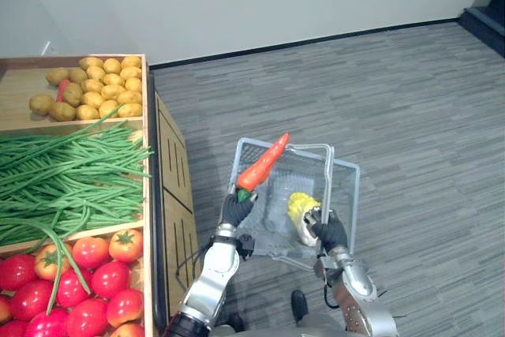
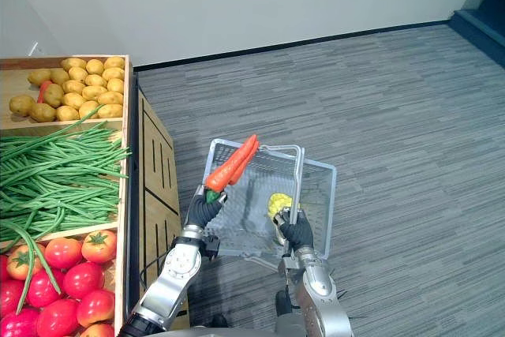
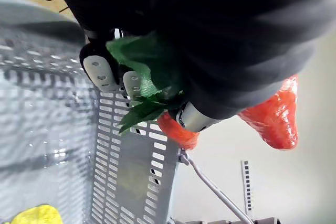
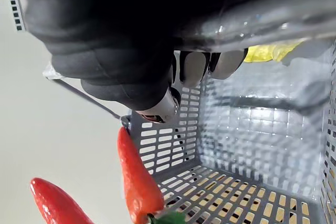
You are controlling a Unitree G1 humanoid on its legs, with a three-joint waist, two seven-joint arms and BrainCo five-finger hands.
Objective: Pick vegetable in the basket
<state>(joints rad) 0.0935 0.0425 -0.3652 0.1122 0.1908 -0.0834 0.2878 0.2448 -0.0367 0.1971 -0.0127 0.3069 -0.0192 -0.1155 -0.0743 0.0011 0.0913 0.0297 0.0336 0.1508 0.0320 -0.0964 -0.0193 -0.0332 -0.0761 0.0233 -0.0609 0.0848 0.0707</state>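
- Nearest, at the near left corner of the grey perforated plastic basket point(image 1: 345, 187): left hand point(image 1: 235, 209) curled tight round the green leafy stalk of a pair of long, glossy red-orange vegetables point(image 1: 264, 162). Tapered tips tilted up and away over the basket's far rim, not yet inside.
- At the near right corner of the basket: right hand point(image 1: 330, 231) with fingers closed round the handle, apparently carrying the basket above the grey floor.
- Inside the basket, just beside the right hand: a lumpy yellow vegetable point(image 1: 300, 206) already on the bottom.
- To do the step well: bring the stalk end inward past the rim, tip the points down toward the bare bottom in the basket's left half, and loosen the fingers low rather than dropping from a height.
- Meanwhile keep the right hand's hold level, since a tilt would probably roll the contents.
- Toward the basket's far side: mind the thin wire handle point(image 2: 280, 147), where the long tips could catch.
- Left of the basket, running farther off: wooden display stand point(image 1: 170, 171) with red tomatoes point(image 1: 87, 278) nearest, then green beans point(image 1: 63, 171), then tan potatoes point(image 1: 99, 84).
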